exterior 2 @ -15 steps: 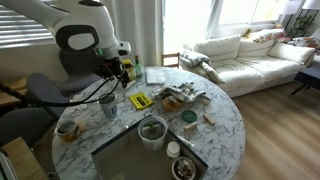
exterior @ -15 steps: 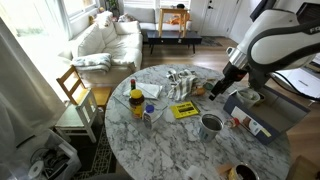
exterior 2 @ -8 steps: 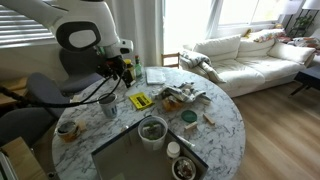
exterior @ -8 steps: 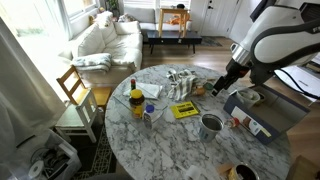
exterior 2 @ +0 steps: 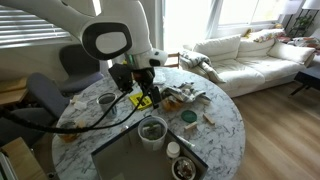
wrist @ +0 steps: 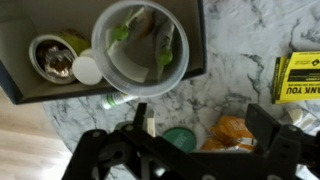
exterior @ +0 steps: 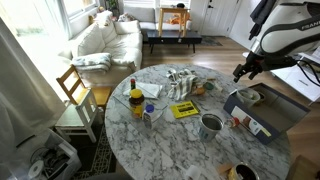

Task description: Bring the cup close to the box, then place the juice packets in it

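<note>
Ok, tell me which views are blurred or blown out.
Wrist view: soft throughout, with the dark pincer in front out of focus. In both exterior views the windows are blown out white, while the table is evenly lit.

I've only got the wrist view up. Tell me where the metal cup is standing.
Observer: The cup stands upright on the marble table, outside the grey box and near its side.
Operator: Say how the gripper hangs over that box.
Observer: The gripper hangs in the air above the box's corner, touching nothing.
Operator: Now name what stands far across the table.
Observer: A yellow-topped bottle stands on the far part of the table, beyond the yellow packet.
</note>
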